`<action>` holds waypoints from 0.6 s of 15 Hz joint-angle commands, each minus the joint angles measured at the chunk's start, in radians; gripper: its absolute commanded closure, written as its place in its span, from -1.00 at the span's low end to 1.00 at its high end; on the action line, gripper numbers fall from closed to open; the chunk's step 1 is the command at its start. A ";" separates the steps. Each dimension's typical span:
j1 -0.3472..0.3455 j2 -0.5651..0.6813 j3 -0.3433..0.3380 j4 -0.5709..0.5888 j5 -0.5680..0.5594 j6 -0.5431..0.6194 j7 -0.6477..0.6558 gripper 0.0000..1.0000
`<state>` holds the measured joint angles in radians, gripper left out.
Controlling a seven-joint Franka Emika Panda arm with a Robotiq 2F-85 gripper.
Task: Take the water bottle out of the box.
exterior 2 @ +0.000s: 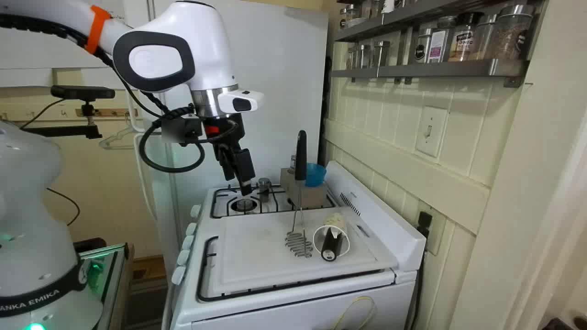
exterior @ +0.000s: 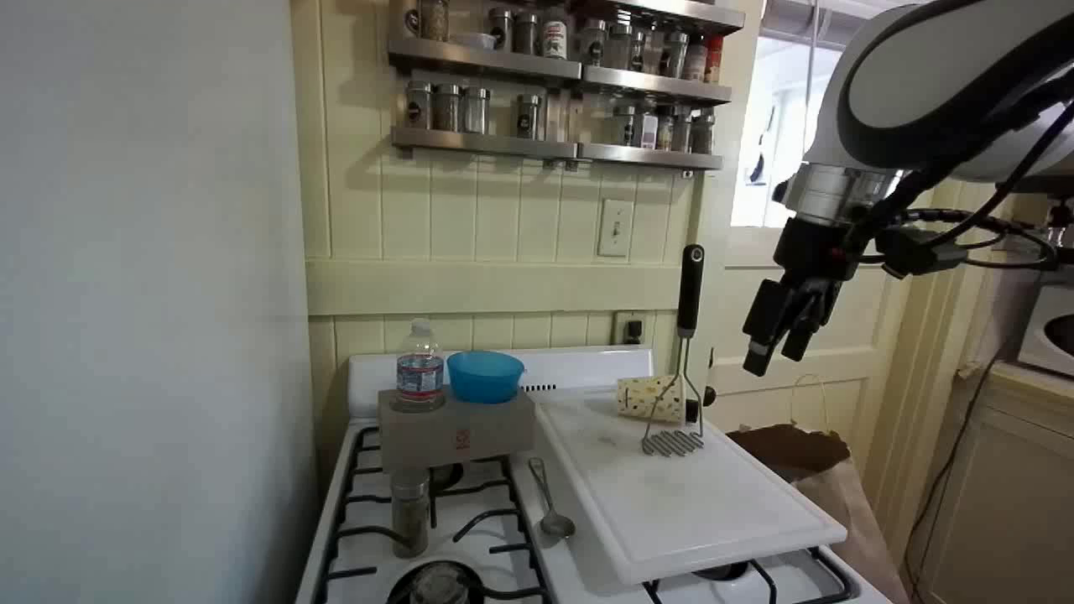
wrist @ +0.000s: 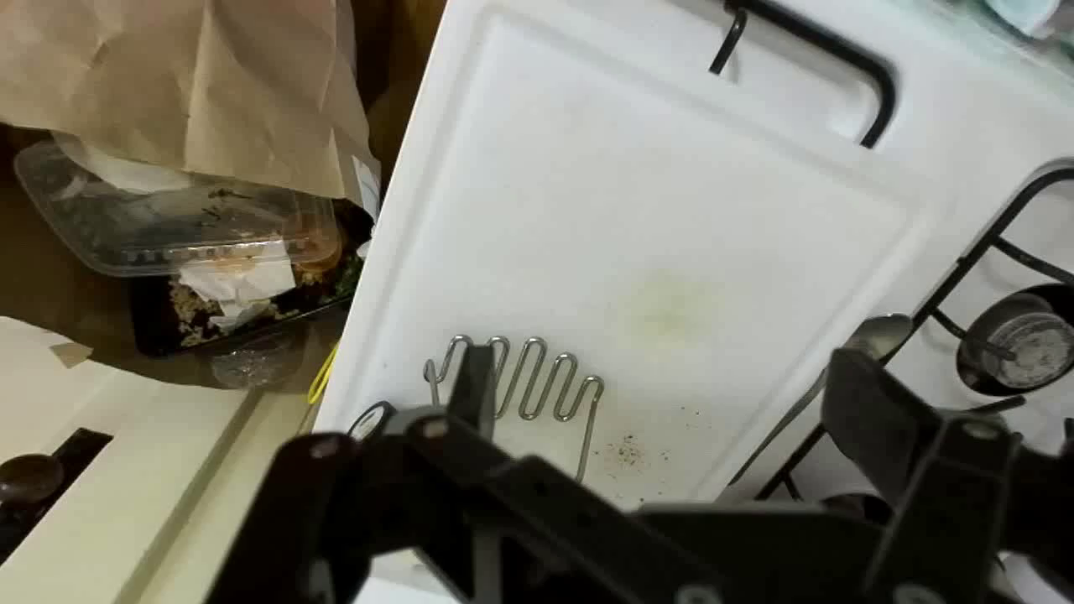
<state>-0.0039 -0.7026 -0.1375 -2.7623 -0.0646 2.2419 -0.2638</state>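
Note:
The water bottle (exterior: 419, 375), clear with a pale cap and a printed label band, stands upright at one end of the brown cardboard box (exterior: 470, 434). Its base appears to rest on the box's top. In an exterior view the bottle (exterior 2: 292, 163) is small and partly hidden near the masher handle; the box (exterior 2: 306, 192) shows beyond the cutting board. My gripper (exterior: 776, 352) is open and empty, high above the board and well apart from the bottle; it also shows in an exterior view (exterior 2: 238, 184). In the wrist view its fingers (wrist: 663, 359) are wide apart; bottle and box are out of view.
A blue bowl (exterior: 485, 377) sits on the box beside the bottle. An upright potato masher (exterior: 689, 294) and a tipped patterned cup (exterior: 650, 398) are on the white cutting board (exterior: 671, 503). A spice jar (exterior: 410, 513) and spoon (exterior: 554, 522) are on the stove. Jar shelves (exterior: 487, 143) hang above.

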 commanded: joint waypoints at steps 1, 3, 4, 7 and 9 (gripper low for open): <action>-0.003 0.000 0.004 -0.004 0.003 -0.003 -0.002 -1.00; -0.003 0.004 0.004 -0.014 0.003 -0.003 -0.002 -1.00; -0.003 0.006 0.004 -0.014 0.003 -0.003 -0.002 -1.00; -0.003 0.007 0.004 -0.014 0.003 -0.003 -0.002 -1.00; -0.003 0.007 0.004 -0.014 0.003 -0.003 -0.002 -1.00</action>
<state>-0.0039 -0.6954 -0.1375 -2.7782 -0.0645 2.2416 -0.2638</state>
